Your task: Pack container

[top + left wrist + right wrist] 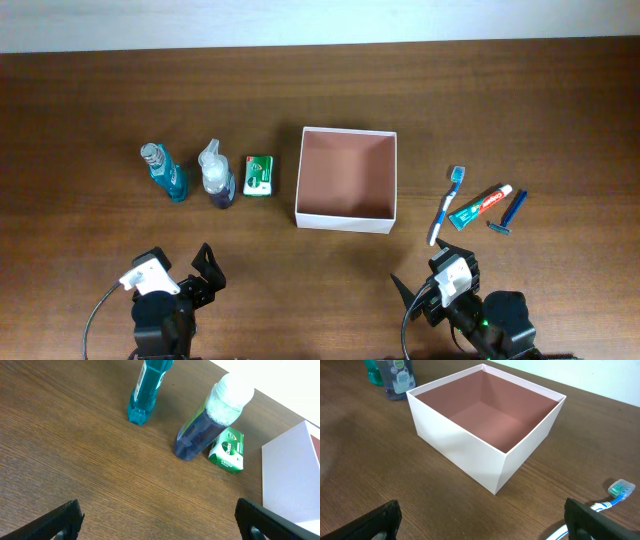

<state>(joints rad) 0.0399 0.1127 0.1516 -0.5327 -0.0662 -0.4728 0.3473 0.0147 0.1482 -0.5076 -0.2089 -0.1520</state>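
Note:
The container (346, 220) is a square white-walled box with a reddish-brown inside, empty, at the table's middle; it also shows in the right wrist view (470, 455) and at the left wrist view's right edge (292, 475). Left of it stand a teal bottle (166, 175), a purple bottle (217, 177) and a green soap box (260, 176). Right of it lie a toothbrush (446, 207), a toothpaste tube (481, 208) and a blue razor (510, 213). My left gripper (205, 275) is open and empty near the front edge. My right gripper (425, 290) is open and empty, in front of the container.
The brown wooden table (90, 120) meets a pale wall at the back. In the left wrist view the teal bottle (147, 390), purple bottle (207, 420) and soap box (227, 450) stand ahead. The toothbrush head (620, 489) shows in the right wrist view.

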